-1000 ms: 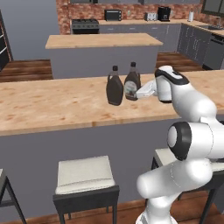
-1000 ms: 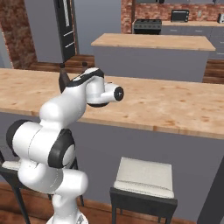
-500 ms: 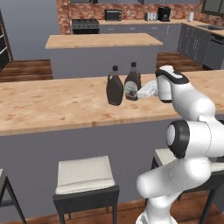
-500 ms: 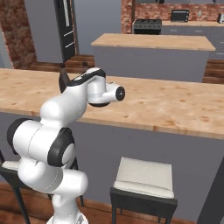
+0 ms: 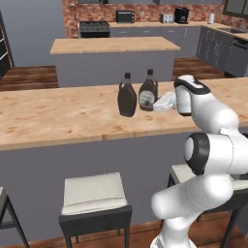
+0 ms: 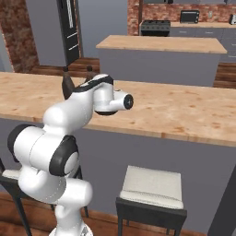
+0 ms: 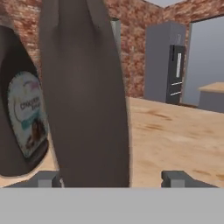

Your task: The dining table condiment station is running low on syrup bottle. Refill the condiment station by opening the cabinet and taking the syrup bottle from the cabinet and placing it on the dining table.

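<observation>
Two dark-brown bottles stand close together on the wood-grain dining table [image 5: 58, 123]. The syrup bottle [image 5: 147, 92] is the right one, and my gripper [image 5: 157, 102] reaches to it from the right. In the hand view this syrup bottle [image 7: 83, 87] rises upright between my fingertips [image 7: 177, 178], close to the left one, with a clear gap to the right one. My gripper [image 7: 111, 178] is open. The other bottle [image 7: 24, 118] shows its pale label just behind, at the left. In the right base view my arm hides most of one bottle [image 6: 67, 84]. The cabinet is out of view.
Padded stools [image 5: 94, 193] stand under the table's near edge. A second wood-topped island [image 5: 114, 46] lies beyond the table, with a stove [image 5: 94, 29] and counters along the brick back wall. A tall grey fridge [image 7: 168, 61] stands off past the table's far end.
My gripper's fingers have spread away from the syrup bottle, which stays upright on the table. The arm has shifted slightly, and the other bottle keeps its place.
</observation>
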